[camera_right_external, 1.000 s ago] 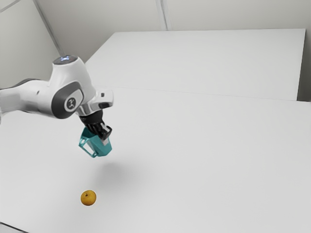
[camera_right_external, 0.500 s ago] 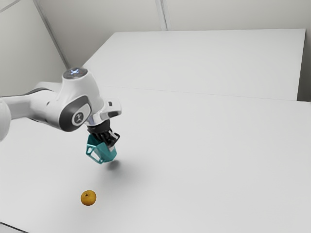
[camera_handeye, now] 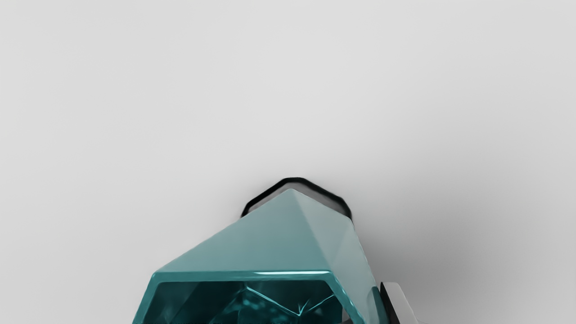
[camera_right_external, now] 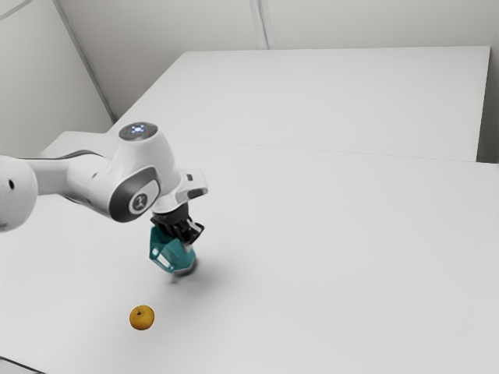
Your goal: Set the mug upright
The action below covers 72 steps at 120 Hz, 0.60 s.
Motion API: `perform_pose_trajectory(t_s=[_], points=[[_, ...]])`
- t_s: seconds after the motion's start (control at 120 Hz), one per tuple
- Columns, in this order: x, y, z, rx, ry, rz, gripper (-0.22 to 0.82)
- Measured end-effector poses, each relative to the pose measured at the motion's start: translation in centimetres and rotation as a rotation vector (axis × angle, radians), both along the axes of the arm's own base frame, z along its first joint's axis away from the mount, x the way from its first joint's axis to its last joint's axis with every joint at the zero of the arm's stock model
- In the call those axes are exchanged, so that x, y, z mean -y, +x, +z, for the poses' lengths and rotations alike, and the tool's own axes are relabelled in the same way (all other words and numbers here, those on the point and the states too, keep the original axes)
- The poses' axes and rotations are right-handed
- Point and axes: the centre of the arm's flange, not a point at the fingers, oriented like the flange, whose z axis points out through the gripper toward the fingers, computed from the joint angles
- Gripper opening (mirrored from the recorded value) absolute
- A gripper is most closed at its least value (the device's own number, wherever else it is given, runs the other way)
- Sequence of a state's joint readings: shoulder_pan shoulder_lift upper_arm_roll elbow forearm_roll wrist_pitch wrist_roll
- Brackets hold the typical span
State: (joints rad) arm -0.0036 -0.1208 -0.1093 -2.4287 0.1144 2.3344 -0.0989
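Observation:
My gripper [camera_right_external: 187, 232] is low over the table, shut on the wall of the teal faceted mug [camera_right_external: 173, 254]. The mug leans somewhat, its base towards the table and its handle facing the exterior view's left. Whether the base touches the table, I cannot tell. From the hand, the mug [camera_handeye: 270, 243] shows its open mouth towards the camera, with a dark rim around the far base. The gripper [camera_handeye: 366, 312] has one finger [camera_handeye: 398, 299] against the mug's outer side; the other is mostly hidden at the inside of the wall.
An orange fruit [camera_right_external: 142, 317] lies on the white table [camera_right_external: 327, 257], nearer the exterior view's bottom edge than the mug. Behind stands another white surface [camera_right_external: 335, 101] with pale walls around it.
My hand has moved down and towards the exterior view's right, carrying the mug closer to the table. The mug has become less tilted. The orange fruit has stayed put.

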Motion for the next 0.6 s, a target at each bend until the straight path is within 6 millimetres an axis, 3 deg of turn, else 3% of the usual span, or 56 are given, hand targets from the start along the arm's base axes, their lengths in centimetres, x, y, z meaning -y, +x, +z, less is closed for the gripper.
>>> perform_pose_trajectory(t_s=[0.45, 0.6], points=[[0.5, 0.3, -2.0, -0.014, -0.004, 0.051, -0.17], [0.9, 0.4, -1.9, -0.004, -0.014, 0.056, 0.08]])
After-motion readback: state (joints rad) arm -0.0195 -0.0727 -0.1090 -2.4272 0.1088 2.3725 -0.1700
